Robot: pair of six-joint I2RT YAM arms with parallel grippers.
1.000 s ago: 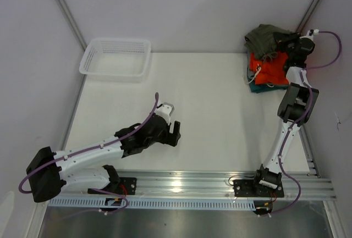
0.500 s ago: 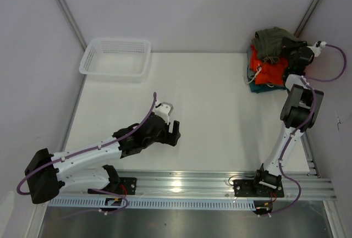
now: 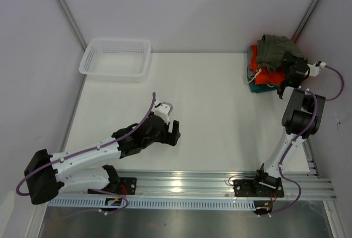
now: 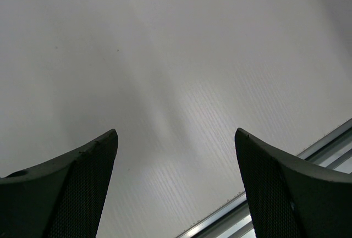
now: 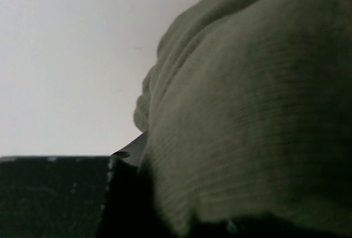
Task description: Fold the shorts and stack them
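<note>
From above, the left arm reaches over the near-left part of the white table (image 3: 220, 111). The left gripper (image 3: 175, 133) hangs above bare tabletop with nothing in it. A white mesh basket (image 3: 87, 62) sits at the far left corner, well apart from it. The right arm stretches to the far right corner, where the right gripper (image 3: 287, 66) meets a pile of clothes. The shorts (image 3: 275, 48), olive-green and bunched, lie on top of the pile at its far side, touching the gripper. Under them is an orange garment (image 3: 266, 77), and a teal one (image 3: 255, 88) shows at the near edge of the pile.

In the left wrist view, the two dark fingers (image 4: 71, 188) are spread wide apart. Only the tabletop lies between them, and a metal rail (image 4: 330, 144) shows at the lower right.

In the right wrist view, olive ribbed cloth of the shorts (image 5: 247, 111) fills most of the picture, very close and blurred. It presses against the one dark finger (image 5: 55, 194) that shows at the lower left. The other finger is hidden behind the cloth, and the jaws stand nearly together, pinching the shorts.
</note>
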